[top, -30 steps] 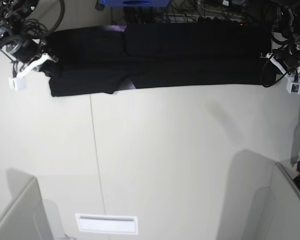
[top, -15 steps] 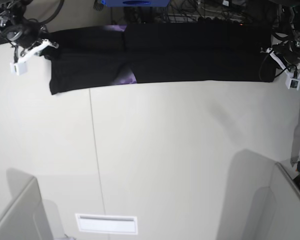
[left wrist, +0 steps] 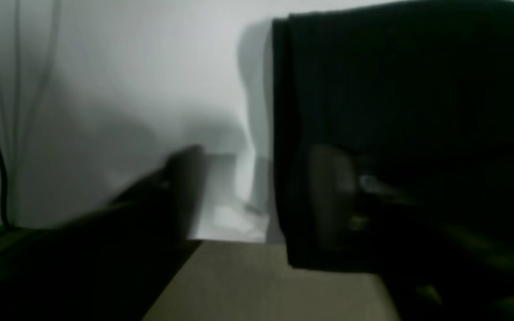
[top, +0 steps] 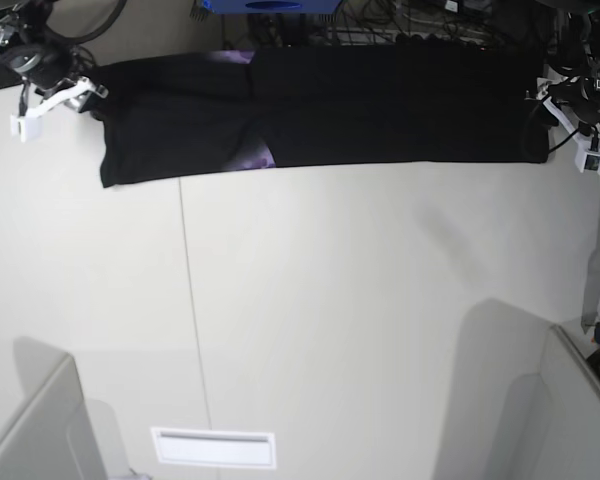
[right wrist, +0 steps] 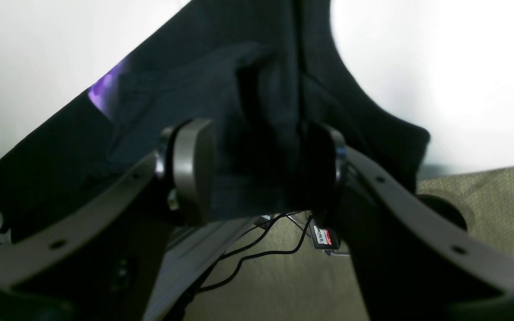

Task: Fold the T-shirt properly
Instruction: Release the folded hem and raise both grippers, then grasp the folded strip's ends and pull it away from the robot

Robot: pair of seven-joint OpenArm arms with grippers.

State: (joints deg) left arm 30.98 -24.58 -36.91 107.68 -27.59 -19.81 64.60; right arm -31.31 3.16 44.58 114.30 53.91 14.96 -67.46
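Across the top of the base frame, the black T-shirt [top: 320, 105] is lying as a long folded band on the white table [top: 380, 300]; the right gripper [right wrist: 257, 174] is open over its upper-left end, while the left gripper [left wrist: 266, 196] is open over its upper-right edge.

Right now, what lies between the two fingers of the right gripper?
In the right wrist view, the T-shirt lies beyond the open right gripper fingers; nothing is held between them.
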